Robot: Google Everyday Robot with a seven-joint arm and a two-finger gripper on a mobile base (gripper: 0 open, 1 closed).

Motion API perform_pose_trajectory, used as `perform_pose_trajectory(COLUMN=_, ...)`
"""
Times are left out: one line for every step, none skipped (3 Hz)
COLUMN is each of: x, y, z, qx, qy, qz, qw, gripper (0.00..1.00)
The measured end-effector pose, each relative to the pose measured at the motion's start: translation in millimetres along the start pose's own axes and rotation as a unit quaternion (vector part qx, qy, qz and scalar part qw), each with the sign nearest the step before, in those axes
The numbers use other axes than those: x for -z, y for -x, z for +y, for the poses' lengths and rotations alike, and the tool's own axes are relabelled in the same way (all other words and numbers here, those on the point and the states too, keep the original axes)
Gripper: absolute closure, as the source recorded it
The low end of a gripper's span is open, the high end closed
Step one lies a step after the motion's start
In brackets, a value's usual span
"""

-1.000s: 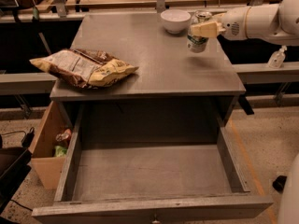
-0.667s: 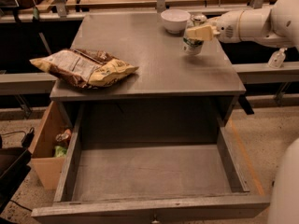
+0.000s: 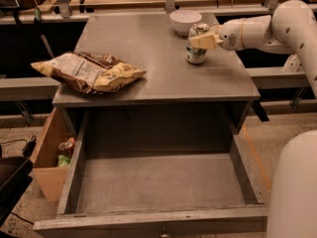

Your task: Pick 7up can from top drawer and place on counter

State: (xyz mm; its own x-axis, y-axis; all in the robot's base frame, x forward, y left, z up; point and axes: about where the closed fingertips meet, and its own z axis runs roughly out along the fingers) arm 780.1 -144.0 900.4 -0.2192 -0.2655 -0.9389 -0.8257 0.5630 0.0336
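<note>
The 7up can (image 3: 196,52), silvery with green markings, stands upright at the right rear of the grey counter (image 3: 143,43), just in front of the white bowl (image 3: 185,20). Its base looks to be on or just above the surface. My gripper (image 3: 200,40) reaches in from the right on the white arm, and its cream fingers (image 3: 203,41) are closed around the upper part of the can. The top drawer (image 3: 158,182) is pulled wide open below the counter, and its flat grey bottom is bare.
A crumpled chip bag (image 3: 89,71) lies on the counter's left front. A tan cardboard box (image 3: 49,157) with small items stands on the floor left of the drawer. Wooden benches run behind the counter. The robot's white body (image 3: 294,187) fills the lower right.
My gripper has carried the can left and down, from beside the bowl's right to a spot in front of the bowl, low at the counter surface.
</note>
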Motion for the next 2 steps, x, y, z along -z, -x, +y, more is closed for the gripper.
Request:
perform_pose_trajectory(x=-3.1, y=0.0, z=1.4, qx=0.0, qy=0.002, qz=0.0, qw=1.0, gripper=0.76)
perform_pose_trajectory(x=-6.5, y=-0.6, z=2.7, qx=0.0, qy=0.005, qz=0.0, qw=1.0, gripper=0.54)
